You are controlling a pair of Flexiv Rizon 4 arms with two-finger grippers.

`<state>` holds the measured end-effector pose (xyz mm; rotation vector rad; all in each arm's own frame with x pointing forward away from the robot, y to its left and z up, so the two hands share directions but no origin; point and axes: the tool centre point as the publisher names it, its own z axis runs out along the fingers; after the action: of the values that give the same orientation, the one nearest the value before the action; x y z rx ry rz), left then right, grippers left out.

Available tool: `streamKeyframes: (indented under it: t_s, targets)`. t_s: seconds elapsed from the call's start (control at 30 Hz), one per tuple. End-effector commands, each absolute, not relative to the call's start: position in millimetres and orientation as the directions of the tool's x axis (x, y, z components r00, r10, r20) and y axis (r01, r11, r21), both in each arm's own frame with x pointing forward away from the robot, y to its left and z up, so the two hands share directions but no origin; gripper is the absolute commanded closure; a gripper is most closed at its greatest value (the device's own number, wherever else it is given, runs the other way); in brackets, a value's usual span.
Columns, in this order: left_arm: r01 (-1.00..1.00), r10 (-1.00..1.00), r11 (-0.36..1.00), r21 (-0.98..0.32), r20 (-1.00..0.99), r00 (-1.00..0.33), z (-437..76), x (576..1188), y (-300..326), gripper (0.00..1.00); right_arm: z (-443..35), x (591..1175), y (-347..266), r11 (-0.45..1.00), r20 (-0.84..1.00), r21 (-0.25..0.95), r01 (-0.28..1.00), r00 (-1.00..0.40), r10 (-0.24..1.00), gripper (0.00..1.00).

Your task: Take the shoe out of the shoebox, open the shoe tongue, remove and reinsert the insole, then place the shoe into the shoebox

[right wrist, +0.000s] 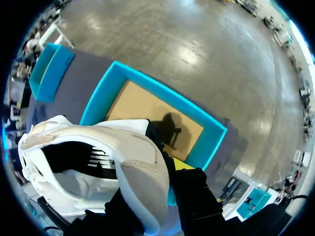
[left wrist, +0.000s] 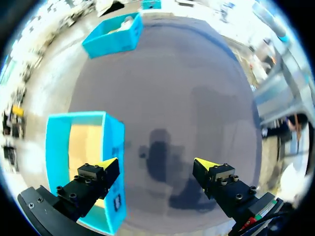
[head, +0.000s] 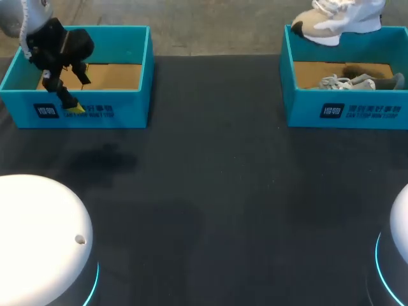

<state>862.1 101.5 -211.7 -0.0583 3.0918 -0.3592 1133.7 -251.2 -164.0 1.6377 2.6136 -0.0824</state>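
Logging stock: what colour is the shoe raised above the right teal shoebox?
A beige and white sneaker, clearest in the right wrist view.

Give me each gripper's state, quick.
Left gripper: open, holding nothing.
Right gripper: shut on the shoe.

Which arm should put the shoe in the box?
Right: the right gripper holds the shoe above the right shoebox; the left gripper is open and empty, over at the left shoebox.
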Motion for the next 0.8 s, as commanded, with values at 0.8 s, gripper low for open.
streamKeyframes:
  t_s: [0.8]
  targets:
    - [-0.707, -0.68, 0.698, -0.112, 0.209, -0.703, -208.3, 867.8, 144.0, 0.0, -185.1, 1118.6, -294.2, 0.091, -0.083, -0.016, 0.996, -0.092, 0.992, 1.0]
